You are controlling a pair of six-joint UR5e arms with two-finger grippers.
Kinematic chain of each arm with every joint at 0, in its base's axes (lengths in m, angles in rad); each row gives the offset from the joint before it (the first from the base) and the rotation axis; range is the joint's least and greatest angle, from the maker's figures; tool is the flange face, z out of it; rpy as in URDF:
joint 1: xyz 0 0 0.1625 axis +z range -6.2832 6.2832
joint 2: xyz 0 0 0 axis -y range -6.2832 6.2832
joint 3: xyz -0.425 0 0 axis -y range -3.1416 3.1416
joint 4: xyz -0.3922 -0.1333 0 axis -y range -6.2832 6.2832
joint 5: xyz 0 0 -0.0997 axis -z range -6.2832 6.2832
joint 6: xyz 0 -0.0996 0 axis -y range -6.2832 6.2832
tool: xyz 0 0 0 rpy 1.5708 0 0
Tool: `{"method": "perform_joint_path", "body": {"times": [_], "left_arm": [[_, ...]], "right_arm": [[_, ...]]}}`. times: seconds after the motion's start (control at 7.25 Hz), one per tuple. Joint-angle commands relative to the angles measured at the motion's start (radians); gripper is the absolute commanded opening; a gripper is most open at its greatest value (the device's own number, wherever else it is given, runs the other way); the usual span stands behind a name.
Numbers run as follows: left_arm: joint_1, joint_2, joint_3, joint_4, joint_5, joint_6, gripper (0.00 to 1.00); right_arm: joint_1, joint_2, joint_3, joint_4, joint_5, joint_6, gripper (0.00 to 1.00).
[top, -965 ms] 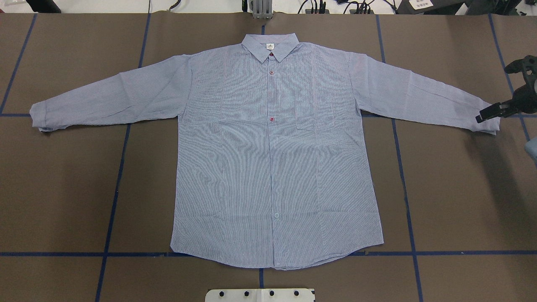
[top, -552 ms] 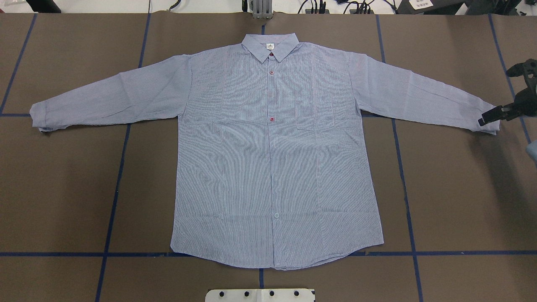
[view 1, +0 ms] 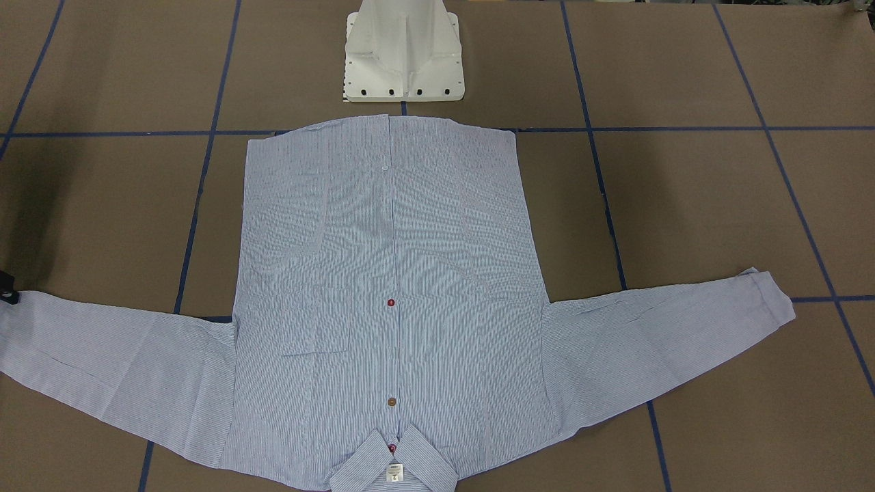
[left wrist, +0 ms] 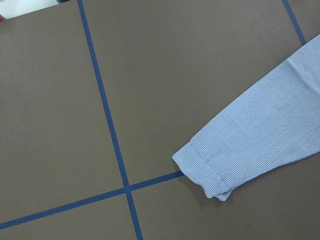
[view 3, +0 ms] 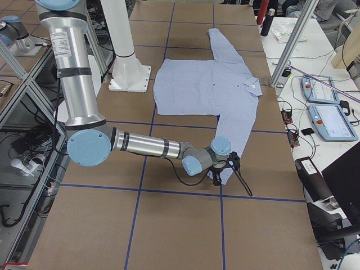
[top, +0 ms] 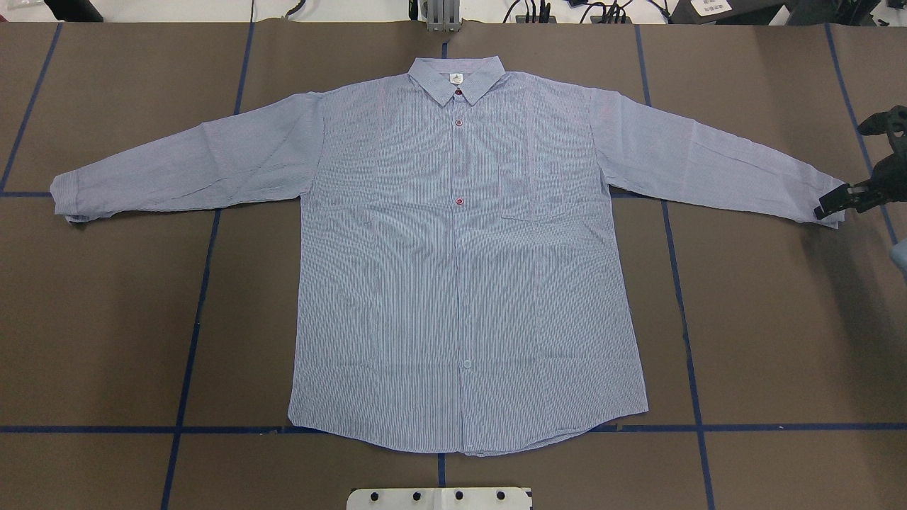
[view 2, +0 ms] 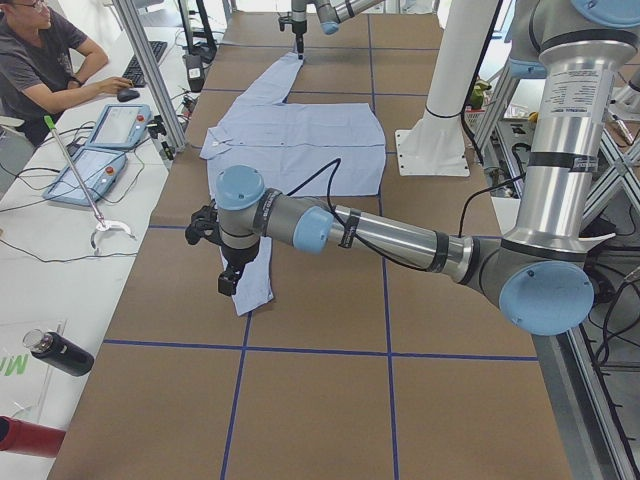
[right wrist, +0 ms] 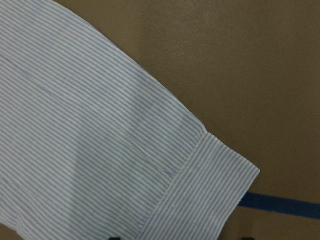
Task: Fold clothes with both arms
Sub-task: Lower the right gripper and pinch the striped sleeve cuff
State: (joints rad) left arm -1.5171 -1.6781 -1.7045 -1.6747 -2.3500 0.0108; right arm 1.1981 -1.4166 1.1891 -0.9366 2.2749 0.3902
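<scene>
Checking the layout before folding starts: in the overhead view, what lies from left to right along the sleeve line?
Cuff on the robot's left → middle red button → chest pocket → sleeve on the robot's right → right gripper.

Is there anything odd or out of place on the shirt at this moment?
Only the buttons stand out: on the shirt, a brown button sits between two red buttons. Otherwise the shirt lies flat and spread.

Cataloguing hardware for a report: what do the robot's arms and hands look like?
Both the left arm and right arm are silver-grey tubes with light blue joint caps, black bands and black cables along the forearm. The left hand and right hand are black.
</scene>
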Motion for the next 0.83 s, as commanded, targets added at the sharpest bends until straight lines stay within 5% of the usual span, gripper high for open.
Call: {"method": "perform_joint_path", "body": {"times": [0.0, 0.41, 0.69], "left_arm": [[0.000, -0.006, -0.001, 0.000, 0.000, 0.000, 1.00], [0.000, -0.009, 0.000, 0.001, 0.000, -0.003, 1.00], [0.000, -0.015, 0.003, 0.000, 0.002, -0.003, 1.00]], "right_arm": [[0.002, -0.001, 0.000, -0.005, 0.000, -0.001, 0.66], [0.003, 0.004, 0.001, -0.005, 0.002, 0.001, 0.21], [0.037, 0.021, 0.014, -0.005, 0.034, 0.002, 0.07]]}}
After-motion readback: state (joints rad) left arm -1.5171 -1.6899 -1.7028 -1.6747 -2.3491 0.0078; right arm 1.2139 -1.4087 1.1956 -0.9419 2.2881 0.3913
